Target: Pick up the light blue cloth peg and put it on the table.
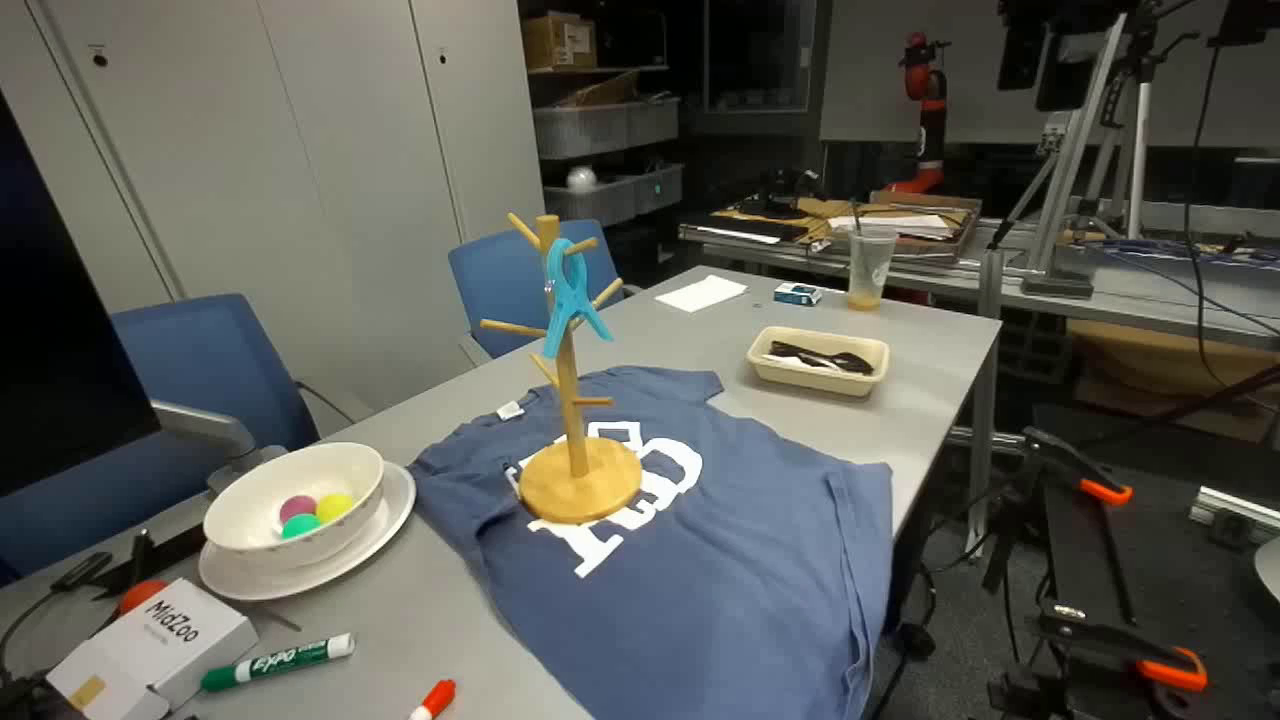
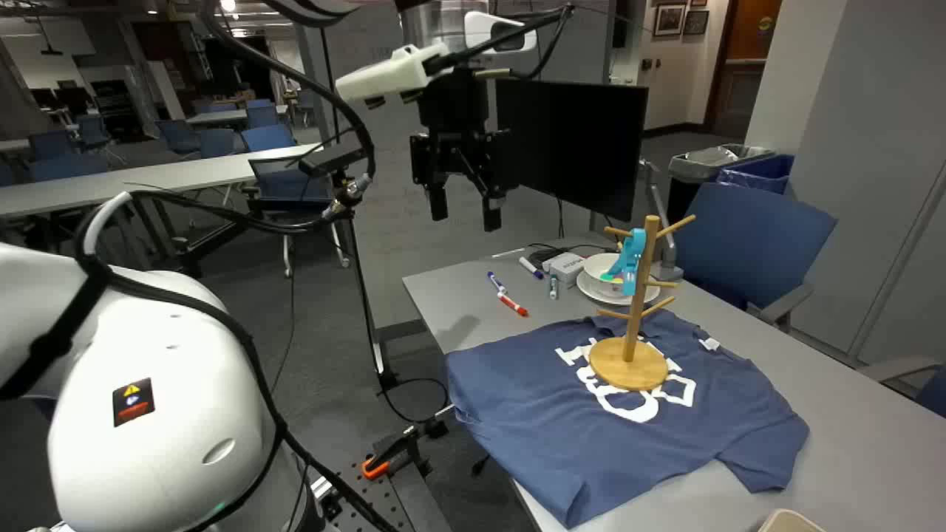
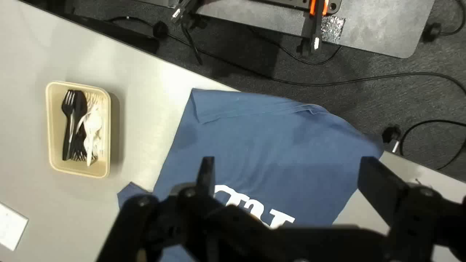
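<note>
The light blue cloth peg [image 1: 571, 303] hangs near the top of a wooden stand [image 1: 577, 430], on one of its side pegs. It also shows in an exterior view [image 2: 632, 258] on the stand [image 2: 628, 366]. In the wrist view the cloth peg is out of view or hidden behind the gripper. The table [image 1: 450, 640] is light grey and also shows in the wrist view [image 3: 145, 120]. My gripper [image 2: 465, 216] is open and empty, fingers down, high above the table and apart from the stand. In the wrist view its fingers [image 3: 287, 160] are wide apart over a blue shirt.
The stand stands on the blue shirt [image 1: 700, 560] spread on the table. A bowl [image 1: 300, 500] with small balls sits on a plate. A green marker [image 1: 280, 662] and a white box [image 1: 160, 645] lie nearby. A cutlery tray [image 3: 78, 171] and monitor [image 2: 569, 140] are also present.
</note>
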